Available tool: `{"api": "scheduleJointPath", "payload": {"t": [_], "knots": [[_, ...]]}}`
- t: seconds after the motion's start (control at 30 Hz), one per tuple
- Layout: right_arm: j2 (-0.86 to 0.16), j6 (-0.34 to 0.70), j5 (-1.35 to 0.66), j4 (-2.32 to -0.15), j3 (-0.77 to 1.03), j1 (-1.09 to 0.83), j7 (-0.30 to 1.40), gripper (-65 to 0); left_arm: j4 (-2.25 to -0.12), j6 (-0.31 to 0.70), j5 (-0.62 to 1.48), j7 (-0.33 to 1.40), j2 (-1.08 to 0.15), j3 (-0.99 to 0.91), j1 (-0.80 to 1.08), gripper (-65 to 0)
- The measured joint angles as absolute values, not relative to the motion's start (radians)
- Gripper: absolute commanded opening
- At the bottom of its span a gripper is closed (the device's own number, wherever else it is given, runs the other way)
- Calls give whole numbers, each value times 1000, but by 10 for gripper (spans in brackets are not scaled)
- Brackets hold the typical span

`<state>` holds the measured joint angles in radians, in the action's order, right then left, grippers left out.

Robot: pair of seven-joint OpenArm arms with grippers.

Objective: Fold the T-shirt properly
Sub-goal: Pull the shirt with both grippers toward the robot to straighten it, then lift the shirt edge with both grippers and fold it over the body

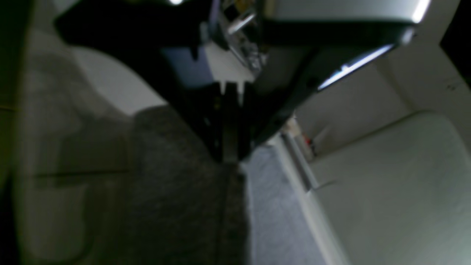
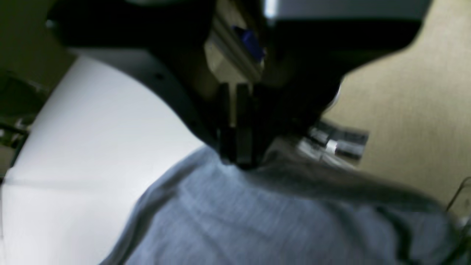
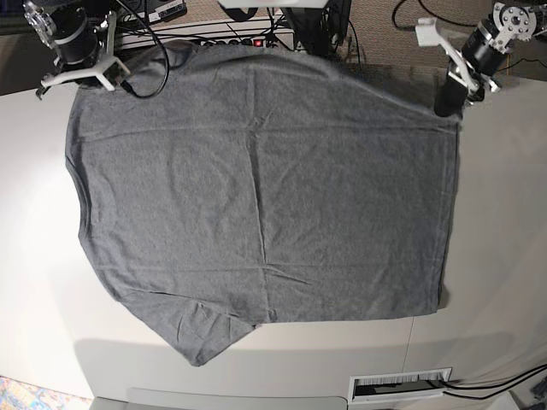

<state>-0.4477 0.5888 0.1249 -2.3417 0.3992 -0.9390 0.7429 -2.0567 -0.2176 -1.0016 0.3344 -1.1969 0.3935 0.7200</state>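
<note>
1. I have the T-shirt (image 3: pixel 256 196) spread across the bench (image 3: pixel 496 256).
2. My left hand (image 1: pixel 230 154) and right hand (image 2: pixel 237 158) each pinch a far corner of it.
3. A fresh grip comes next, I judge: both corners let go, then pinched again.

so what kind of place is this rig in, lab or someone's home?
Likely a lab or test bench, not a home. A T-shirt lies spread on a plain white table, two robot arms are mounted at the far edge, and a power strip with cables sits behind.
</note>
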Motion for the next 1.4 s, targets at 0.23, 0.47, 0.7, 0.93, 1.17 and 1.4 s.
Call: {"api": "scheduleJointPath", "payload": {"t": [0.23,0.47,0.7,0.93,1.17,1.4], "knots": [[-446,594,126,-2341,399,-828,702,-650,-2057,-215,-818,273,-1177,396,556,-650],[-446,595,128,-2341,399,-678,653,-650,-2010,-217,-694,250,-1175,398,424,-650],[-445,595,124,-2193,399,-542,615,-650,-1897,-215,-620,177,-1097,398,335,-650],[-443,597,39,-2045,398,-416,587,-650,-1751,-213,-592,148,-1013,398,239,-650],[-442,598,32,-1943,398,-310,562,-650,-1633,-213,-503,96,-989,398,147,-650],[-440,597,33,-1800,381,-181,537,-650,-1630,-212,-451,46,-986,398,133,-650]]}}
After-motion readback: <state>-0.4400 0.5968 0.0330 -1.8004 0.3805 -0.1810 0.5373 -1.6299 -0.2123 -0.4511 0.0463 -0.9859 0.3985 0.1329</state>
